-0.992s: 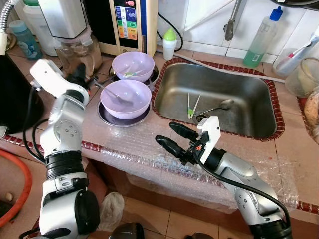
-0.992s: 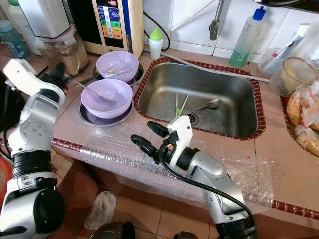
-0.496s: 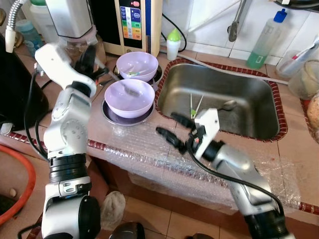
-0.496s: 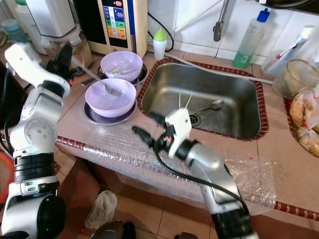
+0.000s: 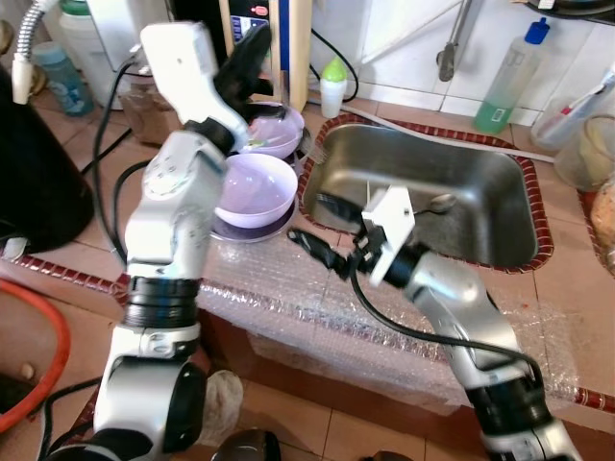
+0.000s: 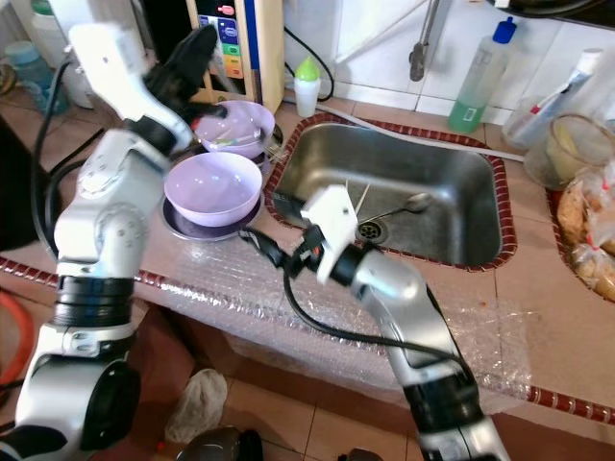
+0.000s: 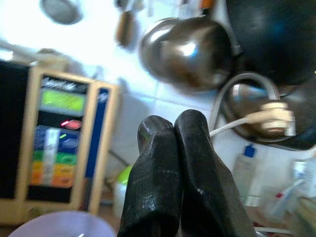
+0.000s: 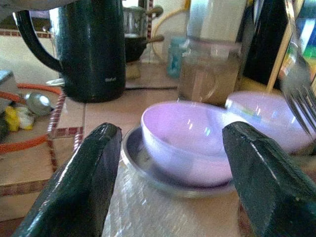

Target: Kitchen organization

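Fingers pressed together, our left gripper (image 5: 252,50) holds a fork (image 8: 301,96) above the bowls (image 5: 255,187); our right gripper (image 5: 312,226) gapes wide beside them.

Two silver arms are being shown, built of rounded metallic segments joined by black ribbed collars. A white block housing is being carried at each wrist. Black cables are being routed along both arms (loosely looped). The left gripper (image 5: 252,53) and right gripper (image 5: 309,230) are being finished in glossy black.
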### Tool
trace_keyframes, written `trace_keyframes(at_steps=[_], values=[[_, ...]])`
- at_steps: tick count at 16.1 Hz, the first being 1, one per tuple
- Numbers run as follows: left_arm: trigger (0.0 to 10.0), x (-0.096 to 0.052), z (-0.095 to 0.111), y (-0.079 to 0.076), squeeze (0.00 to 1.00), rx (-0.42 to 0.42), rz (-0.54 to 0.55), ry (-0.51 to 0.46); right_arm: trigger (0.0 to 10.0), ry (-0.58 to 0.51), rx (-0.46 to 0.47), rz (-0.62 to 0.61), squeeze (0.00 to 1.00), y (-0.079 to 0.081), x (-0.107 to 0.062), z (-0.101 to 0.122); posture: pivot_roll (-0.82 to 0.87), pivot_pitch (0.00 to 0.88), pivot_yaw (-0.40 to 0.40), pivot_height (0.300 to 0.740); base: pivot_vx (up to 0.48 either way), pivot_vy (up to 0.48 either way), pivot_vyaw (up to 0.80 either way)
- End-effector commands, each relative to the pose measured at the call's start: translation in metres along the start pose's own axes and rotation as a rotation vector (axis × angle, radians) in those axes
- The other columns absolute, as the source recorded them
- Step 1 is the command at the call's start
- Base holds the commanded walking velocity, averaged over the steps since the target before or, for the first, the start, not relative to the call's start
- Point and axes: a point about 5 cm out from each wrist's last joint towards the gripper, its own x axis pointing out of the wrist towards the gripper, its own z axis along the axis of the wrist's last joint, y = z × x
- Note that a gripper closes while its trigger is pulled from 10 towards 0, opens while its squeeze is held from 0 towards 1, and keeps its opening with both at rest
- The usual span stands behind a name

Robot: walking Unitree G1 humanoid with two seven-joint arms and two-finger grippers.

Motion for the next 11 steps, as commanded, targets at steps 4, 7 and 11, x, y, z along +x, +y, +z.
trace_keyframes(at_steps=[4, 7, 11], values=[[0.0, -0.002, -0.017, -0.026, 0.00, 0.050, -0.143, 0.072, 10.0, -0.053, -0.193, -0.147, 0.00, -0.015, 0.010, 0.013, -0.01, 0.010, 0.066, 0.740, 0.000, 0.000, 0.00], [0.0, -0.008, -0.032, -0.033, 0.00, 0.047, -0.157, 0.115, 10.0, -0.035, -0.270, -0.261, 0.00, -0.031, 0.010, 0.011, 0.00, 0.010, 0.070, 0.740, 0.000, 0.000, 0.00], [0.0, -0.011, -0.036, -0.039, 0.00, 0.043, -0.187, 0.127, 9.0, 0.010, -0.249, -0.341, 0.00, -0.041, 0.014, 0.000, 0.00, 0.011, 0.072, 0.740, 0.000, 0.000, 0.00]])
